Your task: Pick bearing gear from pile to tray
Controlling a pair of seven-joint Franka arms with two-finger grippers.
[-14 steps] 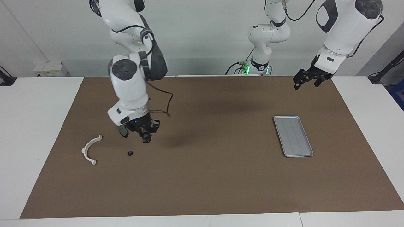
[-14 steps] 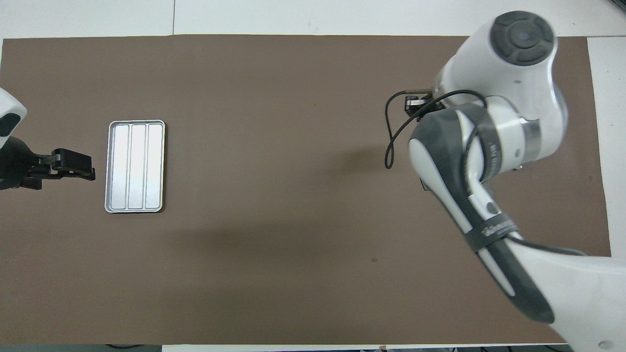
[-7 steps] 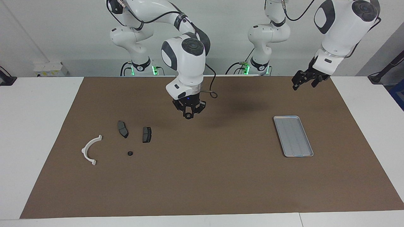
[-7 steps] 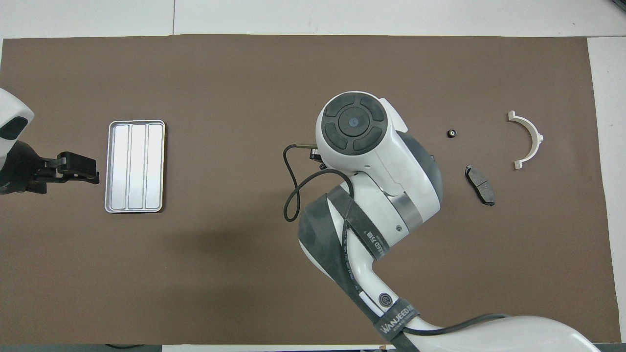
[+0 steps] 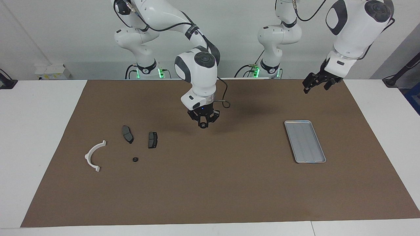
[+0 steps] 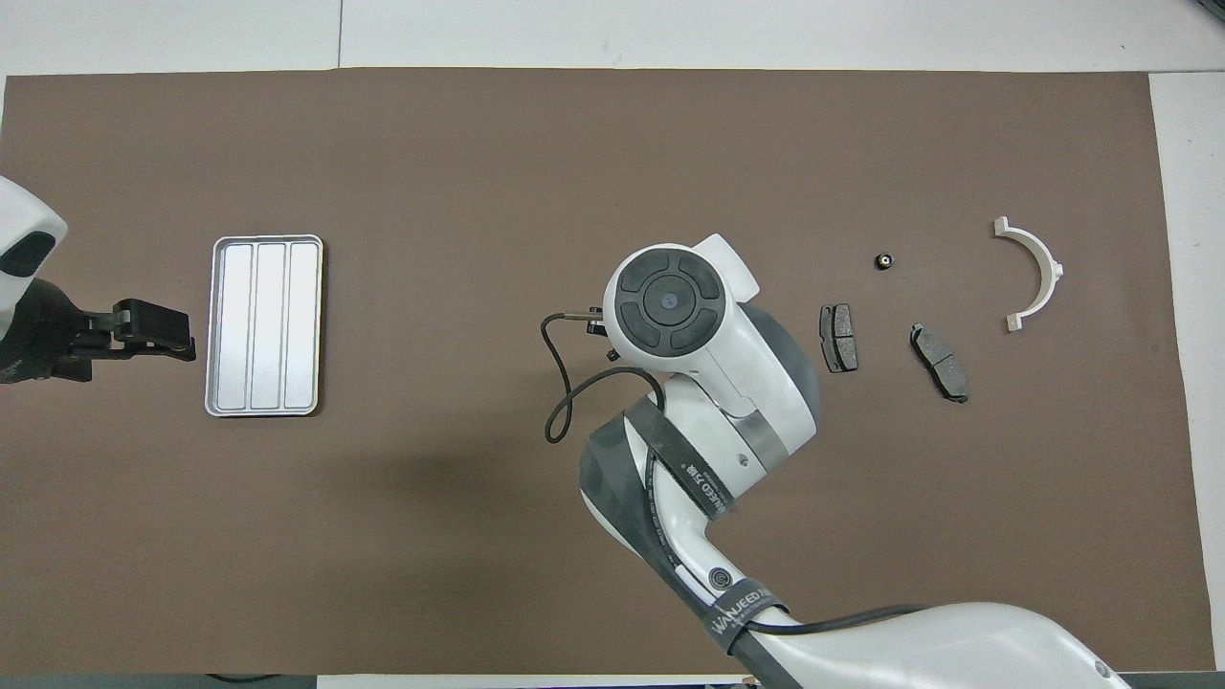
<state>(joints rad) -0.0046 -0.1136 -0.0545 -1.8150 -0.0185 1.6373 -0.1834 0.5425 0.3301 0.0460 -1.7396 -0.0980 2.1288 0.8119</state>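
Right gripper (image 5: 203, 125) carries a small black ring above the mat

It hangs over the brown mat (image 5: 210, 183) between the pile (image 5: 131, 144) and the silver tray (image 5: 304, 141), fingertips closed on the ring. The left gripper (image 5: 314, 83) waits, jaws apart, above the mat's edge nearest the robots.

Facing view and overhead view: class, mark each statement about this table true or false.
1. The tray holds no parts. True.
2. The right end effector hangs over the tray. False: it is over bare mat, between the parts and the tray.
3. Two brake pads lie on the mat. True.
4. The white arc lies in the tray. False: it lies on the mat, toward the right arm's end.
5. The left end effector grips a brake pad. False: it is open and holds nothing.
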